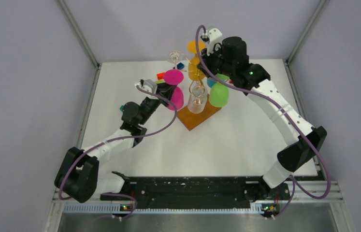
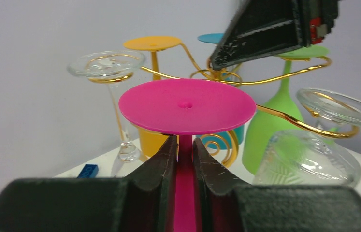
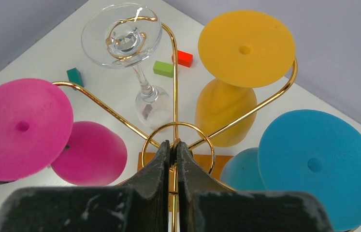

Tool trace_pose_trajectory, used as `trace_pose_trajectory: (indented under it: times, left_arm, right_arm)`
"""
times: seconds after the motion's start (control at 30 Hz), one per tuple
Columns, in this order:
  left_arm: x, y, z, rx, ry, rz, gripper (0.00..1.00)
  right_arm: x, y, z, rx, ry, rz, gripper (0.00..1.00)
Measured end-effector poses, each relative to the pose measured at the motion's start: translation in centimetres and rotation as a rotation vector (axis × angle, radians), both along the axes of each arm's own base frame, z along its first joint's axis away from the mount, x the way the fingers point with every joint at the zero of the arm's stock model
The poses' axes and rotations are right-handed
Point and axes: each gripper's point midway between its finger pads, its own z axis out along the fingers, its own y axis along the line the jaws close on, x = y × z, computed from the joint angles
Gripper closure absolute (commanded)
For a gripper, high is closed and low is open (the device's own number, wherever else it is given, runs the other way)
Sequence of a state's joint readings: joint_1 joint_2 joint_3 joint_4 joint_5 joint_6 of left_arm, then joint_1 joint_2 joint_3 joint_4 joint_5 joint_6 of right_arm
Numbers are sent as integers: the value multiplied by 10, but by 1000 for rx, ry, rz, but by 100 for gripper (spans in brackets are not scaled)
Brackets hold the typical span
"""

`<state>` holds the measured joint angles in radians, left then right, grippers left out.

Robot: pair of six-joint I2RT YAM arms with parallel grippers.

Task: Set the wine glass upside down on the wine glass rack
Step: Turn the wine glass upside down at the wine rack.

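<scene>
My left arm reaches forward from its base, elbow bent low, its forearm slanting up to the left side of the wine glass rack (image 1: pixel 197 118), which stands on its wooden base at the middle of the worktop (image 1: pixel 246 145). My left tool (image 2: pixel 184 145) is clenched around the stem of the pink wine glass (image 2: pixel 187 106), which is upside down, foot on top and bowl below. The foot lies over the end of one gold wire arm; I cannot tell whether it rests on the arm. My right arm arches high from its base and bends over the rack's top, wrist pointing mostly sideways and a little down. My right tool (image 3: pixel 172 147) is pinched on the rack's thin central wire. Yellow, blue, green and clear glasses hang from the other arms.
</scene>
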<state>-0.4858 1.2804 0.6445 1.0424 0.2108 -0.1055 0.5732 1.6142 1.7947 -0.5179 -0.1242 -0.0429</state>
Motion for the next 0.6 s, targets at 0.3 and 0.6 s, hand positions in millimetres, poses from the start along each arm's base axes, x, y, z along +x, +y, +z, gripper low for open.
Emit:
trace_pose_trajectory:
  times: [0.3, 0.6]
  left_arm:
    - [-7, -16, -10, 46, 2, -97, 97]
    - [-3, -18, -10, 53, 17, -98, 74]
  right_arm:
    - [0, 0, 0, 0, 0, 1, 100]
    - [0, 0, 0, 0, 0, 2, 91]
